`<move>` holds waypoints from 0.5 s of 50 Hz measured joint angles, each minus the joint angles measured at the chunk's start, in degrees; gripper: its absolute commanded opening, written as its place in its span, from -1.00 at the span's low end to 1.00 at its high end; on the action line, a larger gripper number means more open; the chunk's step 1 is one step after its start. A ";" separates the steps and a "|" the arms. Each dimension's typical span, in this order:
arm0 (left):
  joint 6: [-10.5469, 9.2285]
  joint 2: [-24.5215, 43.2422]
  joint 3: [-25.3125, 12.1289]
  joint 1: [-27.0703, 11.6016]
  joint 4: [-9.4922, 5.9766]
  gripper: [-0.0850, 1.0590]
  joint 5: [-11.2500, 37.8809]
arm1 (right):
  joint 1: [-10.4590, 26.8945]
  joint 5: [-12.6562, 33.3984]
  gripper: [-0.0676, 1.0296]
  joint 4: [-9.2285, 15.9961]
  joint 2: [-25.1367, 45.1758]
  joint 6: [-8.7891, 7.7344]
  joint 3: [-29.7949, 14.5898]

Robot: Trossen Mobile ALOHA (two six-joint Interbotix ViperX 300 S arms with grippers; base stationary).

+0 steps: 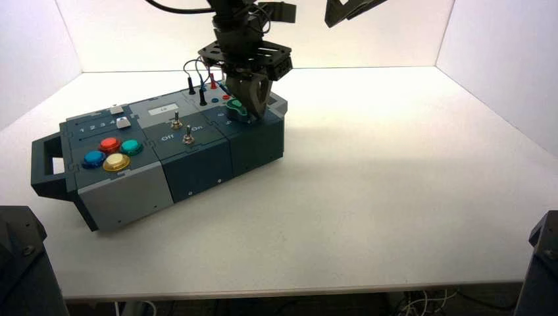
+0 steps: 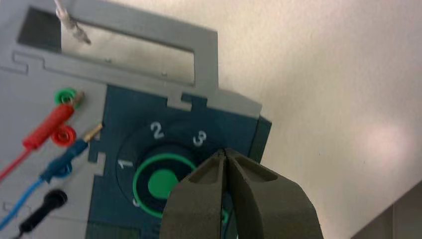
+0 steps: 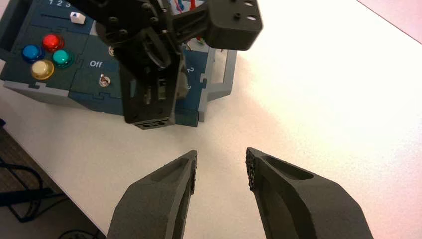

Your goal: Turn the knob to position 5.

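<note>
Matte black is being shown at twelve o'clock in the high view, where the left arm [image 1: 231, 29] is built of chunky, angular blocks, and a thick black cable [image 1: 172, 9] is seen curving in from eleven o'clock! A flat black plate [image 1: 275, 59] is pierced with holes, and a thin dark wire [image 1: 268, 21] is looped above it. Round screw heads [image 3: 113, 20] are picked out from the right wrist. Towards one o'clock, a dark, angular piece of the right arm [image 1: 349, 9] is glimpsed. Tapered, grey-brown fingers are worn by the left gripper [image 2: 225, 151]; the right gripper [image 3: 221, 157] is matched, its inner edges finely ridged
</note>
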 measured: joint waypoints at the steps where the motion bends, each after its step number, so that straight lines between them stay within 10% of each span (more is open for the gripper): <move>1: 0.00 0.00 0.09 -0.09 0.00 -0.90 0.00 | 0.00 0.00 0.09 0.00 -0.09 0.00 0.09; 25: -0.70 -3.25 4.39 -0.09 0.00 -0.90 -0.26 | -0.88 0.00 0.09 0.00 -0.53 0.09 0.18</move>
